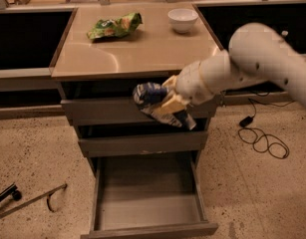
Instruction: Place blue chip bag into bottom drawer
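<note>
Clamping chip bag (145,93), tool (168,103) before upper drawers (102,112)

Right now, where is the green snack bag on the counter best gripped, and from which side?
Probably from above, pinching a raised crease near the middle: the green snack bag lies flat and crumpled on the counter. The end effector holds the blue chip bag before the top drawer.

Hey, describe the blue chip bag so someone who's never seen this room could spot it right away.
Find the grey drawer cabinet with the tan top. In front of its top drawer, above the pulled-out bottom drawer, the robot's gripper is shut on the blue chip bag. It is dark blue with white patches and held in the air, unlike the green snack bag lying on top.
</note>
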Robot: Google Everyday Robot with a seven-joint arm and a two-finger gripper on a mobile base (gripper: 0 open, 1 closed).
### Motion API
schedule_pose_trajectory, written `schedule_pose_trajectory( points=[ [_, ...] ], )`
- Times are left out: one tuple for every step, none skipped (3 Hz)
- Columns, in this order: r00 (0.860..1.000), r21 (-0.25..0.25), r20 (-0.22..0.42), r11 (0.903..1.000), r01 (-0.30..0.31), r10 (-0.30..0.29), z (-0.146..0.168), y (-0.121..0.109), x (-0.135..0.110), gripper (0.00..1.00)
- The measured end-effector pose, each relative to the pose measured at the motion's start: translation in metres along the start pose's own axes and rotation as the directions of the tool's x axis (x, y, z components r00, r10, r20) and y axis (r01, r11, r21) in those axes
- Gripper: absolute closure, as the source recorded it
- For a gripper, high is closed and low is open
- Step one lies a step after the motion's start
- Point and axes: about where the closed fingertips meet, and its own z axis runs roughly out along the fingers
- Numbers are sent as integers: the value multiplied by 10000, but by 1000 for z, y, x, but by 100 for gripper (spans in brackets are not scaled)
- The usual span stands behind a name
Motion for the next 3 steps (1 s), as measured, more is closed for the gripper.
schedule_pose_trajectory(
  points=[
    [9922, -619, 941, 9952, -764, 820, 88, 43, 45, 100],
    [9794, -1162, 1296, 9833, -1402, 1550, 171, 68, 86, 100],
    [9794, -1161, 1295, 9833, -1400, 1547, 171, 68, 86, 100]
  ],
)
